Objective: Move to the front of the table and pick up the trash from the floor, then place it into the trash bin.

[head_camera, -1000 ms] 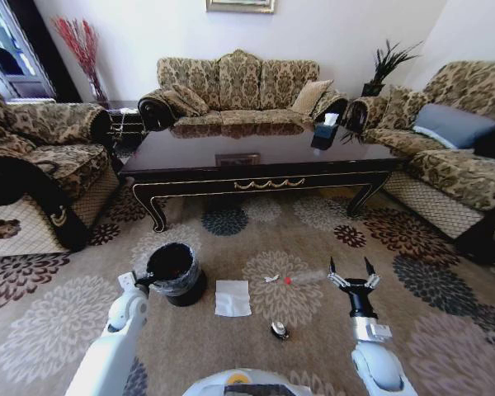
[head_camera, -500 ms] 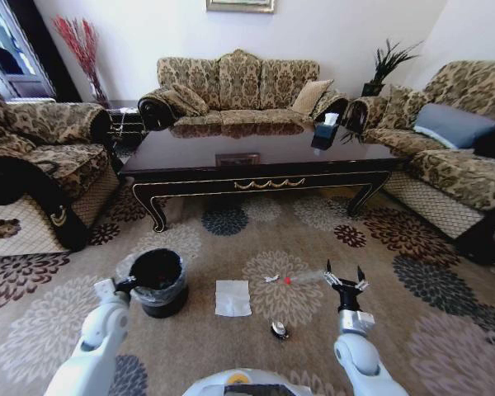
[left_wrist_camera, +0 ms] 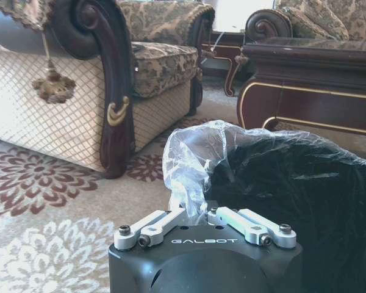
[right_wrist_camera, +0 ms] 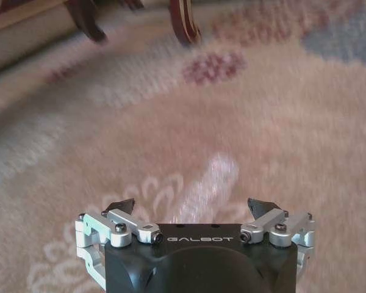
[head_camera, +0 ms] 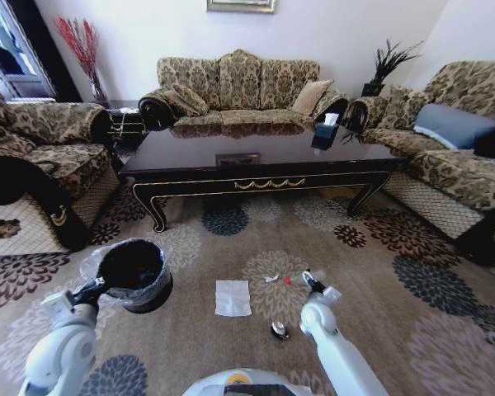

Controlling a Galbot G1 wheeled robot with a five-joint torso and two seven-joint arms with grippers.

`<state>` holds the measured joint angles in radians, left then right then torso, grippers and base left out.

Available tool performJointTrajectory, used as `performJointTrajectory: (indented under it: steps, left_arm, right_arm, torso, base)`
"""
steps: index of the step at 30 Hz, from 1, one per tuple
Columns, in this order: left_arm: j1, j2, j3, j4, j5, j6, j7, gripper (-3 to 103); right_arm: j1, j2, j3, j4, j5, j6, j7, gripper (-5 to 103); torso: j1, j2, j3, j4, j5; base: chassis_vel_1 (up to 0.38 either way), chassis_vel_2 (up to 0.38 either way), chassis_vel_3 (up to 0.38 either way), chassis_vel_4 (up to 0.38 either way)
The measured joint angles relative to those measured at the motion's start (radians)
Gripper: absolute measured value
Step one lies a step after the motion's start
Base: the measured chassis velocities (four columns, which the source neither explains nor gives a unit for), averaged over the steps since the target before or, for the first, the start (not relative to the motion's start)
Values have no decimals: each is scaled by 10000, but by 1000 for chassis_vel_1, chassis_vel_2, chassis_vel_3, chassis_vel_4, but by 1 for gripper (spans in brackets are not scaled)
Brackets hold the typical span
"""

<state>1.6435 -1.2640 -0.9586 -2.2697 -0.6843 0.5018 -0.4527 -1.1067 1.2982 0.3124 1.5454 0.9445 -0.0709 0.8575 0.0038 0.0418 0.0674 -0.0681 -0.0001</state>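
My left gripper [head_camera: 95, 289] [left_wrist_camera: 204, 213] is shut on the rim and clear liner [left_wrist_camera: 192, 159] of the black trash bin [head_camera: 134, 273] [left_wrist_camera: 293, 195], which sits tilted at the left over the carpet. On the floor [head_camera: 379, 272] in front of the table [head_camera: 256, 157] lie a white napkin [head_camera: 233, 298], a white scrap [head_camera: 271, 279], a clear plastic bottle with a red cap [head_camera: 287, 280] and a small dark lump [head_camera: 279, 331]. My right gripper [head_camera: 310, 279] [right_wrist_camera: 191, 207] hovers open just over the clear bottle [right_wrist_camera: 210, 177], nothing between its fingers.
Patterned sofas [head_camera: 235, 87] ring the table on three sides, with an armchair [head_camera: 41, 165] [left_wrist_camera: 110, 79] close to the bin on the left. A dark box [head_camera: 323, 134] stands on the tabletop. Open carpet lies between me and the table.
My left arm has carried the bin leftward and nearer to me. My right arm has swung left and down, from right of the bottle to right over it.
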Motion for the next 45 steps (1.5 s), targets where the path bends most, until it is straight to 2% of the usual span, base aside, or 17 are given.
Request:
performJointTrajectory:
  steps: [2,7,17,22,28,33,38,45]
  left_arm:
    - [172,-156,-87,-180,69,-46,3,3]
    - [429,-417,-186,-441,128,-69,7,3]
    - [685,-559,-358,-668,149,-75,6,3]
    - [752,-564,-411,-736,143,-75,6,3]
    - [867,-570,-481,-830,124,-70,1,3]
    - [970,-574,-558,-936,97,-60,-7,3]
    - [1185,-593,-675,-1117,60,-53,-9,3]
    - [1368,-600,-816,-1283,7,-50,-12,3]
  right_arm:
    - [568,82,-74,-454,619,-325,410,100]
    - [1533,199,-97,-1402,1279,-657,938,100]
    - [3061,514,177,-3835,1578,-687,992,100]
    - [3644,555,341,-4949,1745,-452,341,100]
    - [4090,561,446,-5715,1777,-307,-90,100]
    - [4306,558,438,-6534,1421,-101,-561,100]
    - [4468,574,398,-7476,1084,269,-1398,100]
    - [4709,695,535,-8346,946,431,-1916,100]
  torso:
    - [0,0,0,-2,2]
    - [0,1,0,-1,0]
    - [0,0,0,-1,1]
    - [0,0,0,-3,2]
    - [0,0,0,0,1]
    - [0,0,0,-2,1]
    - [0,1,0,-2,1]
    - [-1,1,0,-1,2]
  base:
    - [0,0,0,0]
    - [0,0,0,0]
    - [0,0,0,0]
    - [0,0,0,0]
    - [0,0,0,0]
    - [0,0,0,0]
    - [0,0,0,0]
    - [0,0,0,0]
